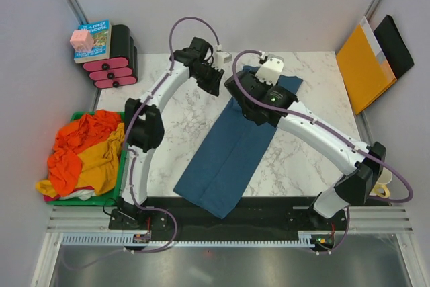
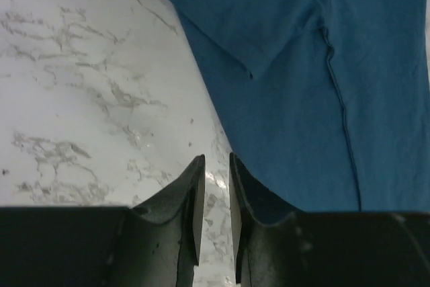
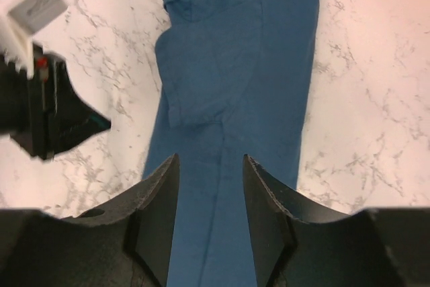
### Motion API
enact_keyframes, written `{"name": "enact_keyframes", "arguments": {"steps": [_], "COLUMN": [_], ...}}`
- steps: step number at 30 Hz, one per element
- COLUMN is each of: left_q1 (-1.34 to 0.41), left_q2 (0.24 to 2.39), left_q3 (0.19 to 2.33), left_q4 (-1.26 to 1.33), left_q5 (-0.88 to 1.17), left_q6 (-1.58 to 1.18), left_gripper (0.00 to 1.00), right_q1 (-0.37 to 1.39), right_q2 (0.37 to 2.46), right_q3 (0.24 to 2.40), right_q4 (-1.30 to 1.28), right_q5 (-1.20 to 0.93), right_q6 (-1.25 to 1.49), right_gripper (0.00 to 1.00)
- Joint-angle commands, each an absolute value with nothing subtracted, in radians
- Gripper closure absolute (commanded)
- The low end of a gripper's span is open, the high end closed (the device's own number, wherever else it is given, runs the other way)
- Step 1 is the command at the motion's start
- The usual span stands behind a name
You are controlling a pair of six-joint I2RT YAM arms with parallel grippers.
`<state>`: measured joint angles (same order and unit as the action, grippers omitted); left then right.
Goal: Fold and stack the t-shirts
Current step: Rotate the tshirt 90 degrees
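A dark teal-blue t-shirt lies on the marble table, folded lengthwise into a long strip that runs diagonally, its lower end hanging over the near edge. In the right wrist view its collar end points away, with a sleeve folded in. My right gripper hovers open over the strip's far part, holding nothing. My left gripper stands just off the shirt's left edge, its jaws a narrow gap apart with bare marble between them. Orange and mustard yellow t-shirts lie crumpled in a heap at the left.
The heap sits in a green bin off the table's left edge. Black-and-pink drawers with a book on top stand at the back left. An orange envelope and a black folder lean at the back right. The left arm's wrist shows in the right wrist view.
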<state>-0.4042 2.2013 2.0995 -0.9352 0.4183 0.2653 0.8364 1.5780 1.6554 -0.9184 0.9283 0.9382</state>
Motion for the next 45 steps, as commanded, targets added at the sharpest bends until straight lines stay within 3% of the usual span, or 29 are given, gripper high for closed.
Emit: {"name": "enact_keyframes", "arguments": {"steps": [1,13,20,28,35,45], "left_q1": [-0.42,-0.512,-0.5,-0.497,-0.497,-0.494], "left_q2": [2.411,2.553,2.317,2.077,1.962,1.931], "left_q3": [2.408,2.407,2.117,1.823,1.591,1.491], "left_q4": [-1.065,-1.068,-1.025,-0.997,-0.997,-0.968], "left_q5": [0.411,0.376,0.483,0.5,0.531,0.525], "left_q6": [0.324,0.316,0.272,0.299,0.34,0.336], "left_gripper": [0.73,0.73,0.74,0.74,0.74,0.75], "right_q1": [0.833,0.79,0.598,0.403,0.387,0.382], "right_q2": [1.514,1.46,1.678,2.069,2.293,2.46], "right_q3": [1.589,1.43,1.451,1.816,2.086,2.19], "right_q4": [-0.939,-0.95,-0.818,-0.745,-0.779,-0.813], "right_q5": [0.939,0.911,0.762,0.632,0.583,0.482], "right_q6": [0.891,0.946,0.832,0.703,0.632,0.6], "right_gripper": [0.5,0.5,0.57,0.73,0.71,0.7]}}
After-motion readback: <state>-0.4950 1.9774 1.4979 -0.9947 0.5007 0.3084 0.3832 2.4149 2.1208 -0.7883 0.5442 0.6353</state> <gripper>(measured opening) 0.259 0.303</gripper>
